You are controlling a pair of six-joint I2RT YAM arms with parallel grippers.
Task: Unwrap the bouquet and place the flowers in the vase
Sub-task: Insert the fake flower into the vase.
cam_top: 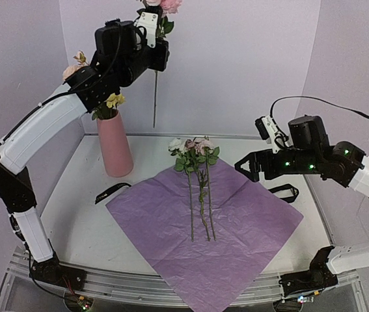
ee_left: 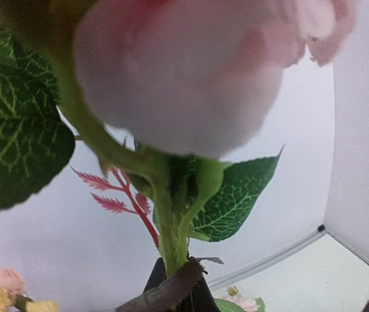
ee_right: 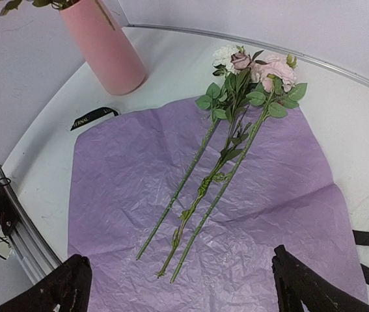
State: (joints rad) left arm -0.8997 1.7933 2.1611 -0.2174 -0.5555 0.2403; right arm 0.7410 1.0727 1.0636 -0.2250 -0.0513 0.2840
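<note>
1. The fingers [ee_left: 197, 302] of my left gripper [ee_left: 176, 291] are clamped on the green stem of a pink flower [ee_left: 191, 71], just under its leaves. The arm holds it high, with the stem hanging straight down. In the overhead view it hangs to the right of the vase [cam_top: 114, 148], not over the mouth. I judge the height is there so the long stem's foot can clear the rim before it goes down.
2. The fingers [ee_right: 67, 286] of my right gripper [cam_top: 248, 168] stand wide apart with nothing between them. It hovers above the right corner of the paper sheet [ee_right: 125, 169], its camera looking down at the stems. I read that as waiting for the next pick.
3. The paper lies spread flat on the table [cam_top: 73, 214], so I take the unwrapping as done.
4. Three flowers [ee_right: 230, 91] lie side by side on the paper. Their stems point toward the arm bases and their blooms sit bunched at the far corner.
5. The black ribbon [ee_right: 92, 117] lies off the sheet, between it and the vase. A second black strip [cam_top: 286, 192] lies by the right corner.
6. The vase stands upright at the far left, clear of the paper.
7. A yellow bloom [cam_top: 114, 100] sits just above the vase mouth, with a pale pink one [cam_top: 73, 69] higher up, partly behind my left arm. I cannot tell how many stems are inside.
8. By my count, one flower is in the air and three are waiting on the paper.
</note>
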